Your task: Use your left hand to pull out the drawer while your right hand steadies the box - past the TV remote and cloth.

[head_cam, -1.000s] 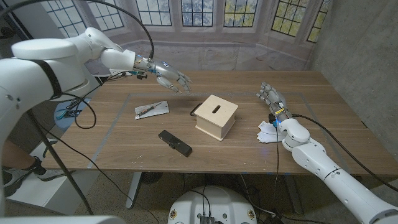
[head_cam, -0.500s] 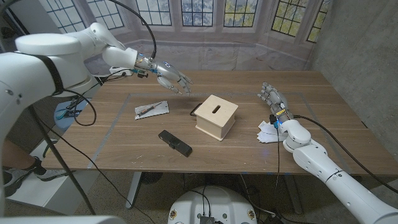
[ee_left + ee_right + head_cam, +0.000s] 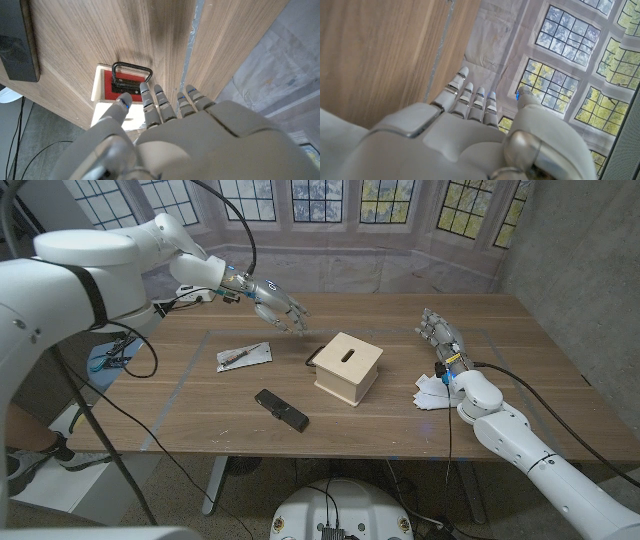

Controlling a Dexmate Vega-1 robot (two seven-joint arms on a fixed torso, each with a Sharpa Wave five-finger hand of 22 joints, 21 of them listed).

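Note:
A pale wooden box (image 3: 348, 367) with a slot in its lid stands mid-table; its drawer front is red with a black wire handle (image 3: 131, 70), also seen at the box's left side (image 3: 312, 358). My left hand (image 3: 278, 307) hovers open in the air behind and left of the box, fingers spread and pointing toward the handle (image 3: 165, 102), not touching it. My right hand (image 3: 440, 340) stands open to the right of the box, well apart from it, fingers up (image 3: 470, 102). A black TV remote (image 3: 281, 409) lies in front of the box. A white cloth (image 3: 432, 391) lies by my right wrist.
A flat plastic packet (image 3: 244, 356) lies left of the box. Cables hang off the table's left side by my left arm. Tape lines mark a rectangle on the tabletop (image 3: 200, 395). A concrete wall stands to the right.
My left hand has barely moved, staying open. The right hand has barely shifted. The box, remote and cloth are where they were.

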